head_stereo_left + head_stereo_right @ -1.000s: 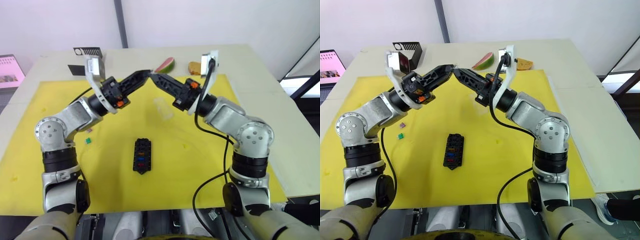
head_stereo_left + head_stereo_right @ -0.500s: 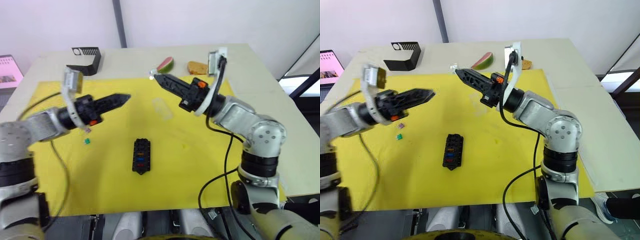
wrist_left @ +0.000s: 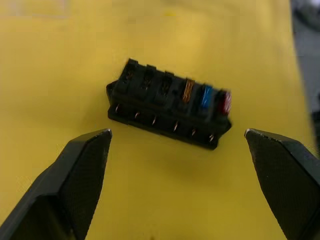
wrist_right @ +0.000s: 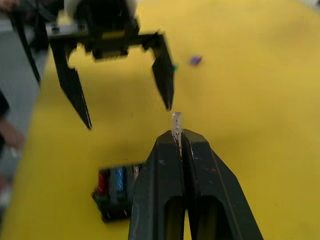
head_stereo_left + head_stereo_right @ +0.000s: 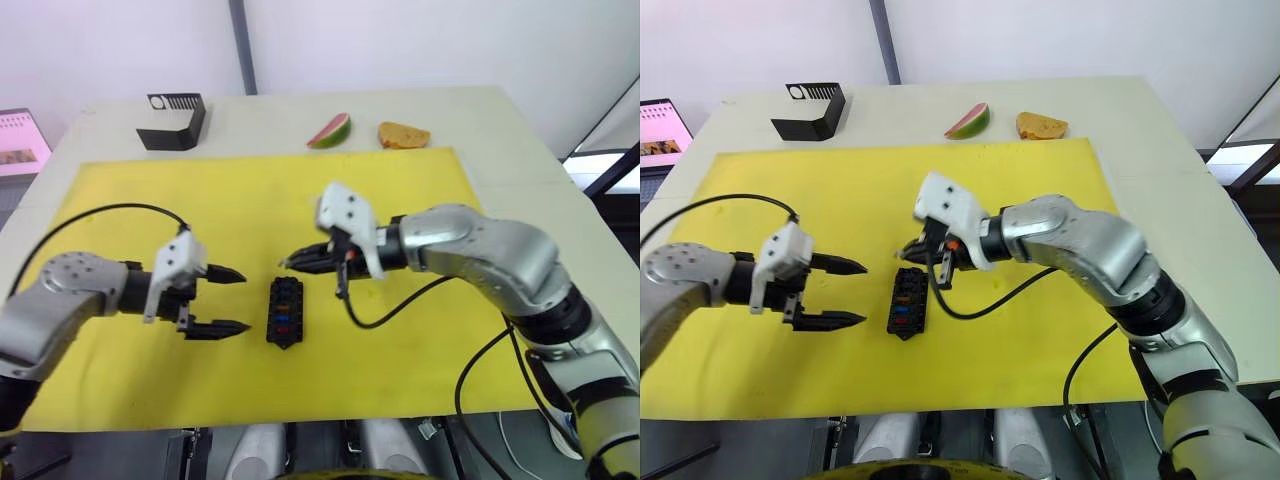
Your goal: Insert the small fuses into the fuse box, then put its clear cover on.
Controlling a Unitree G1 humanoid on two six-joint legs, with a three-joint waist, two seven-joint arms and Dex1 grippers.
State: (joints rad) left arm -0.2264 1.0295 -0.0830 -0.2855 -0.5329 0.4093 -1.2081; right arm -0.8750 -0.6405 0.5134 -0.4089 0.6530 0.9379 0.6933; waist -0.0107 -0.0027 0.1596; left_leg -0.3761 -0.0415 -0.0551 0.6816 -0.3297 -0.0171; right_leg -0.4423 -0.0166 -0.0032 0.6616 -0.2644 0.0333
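Fuse box point(image 5: 284, 311) lies between grippers; left gripper point(image 5: 231, 300) wide open, empty; right gripper point(image 4: 177, 135) pinches clear grey fuse point(image 4: 176, 121) just above box.

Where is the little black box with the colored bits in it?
The fuse box lies on the yellow mat, near its front middle, between the open left gripper and the right gripper, which hovers just above its far end.

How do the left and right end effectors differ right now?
The left end effector is wide open and holds nothing; the right end effector is shut on a clear grey fuse at its tips. The left sits beside the fuse box on its left; the right hovers at its far end. Both point inward at the box, over the yellow mat.
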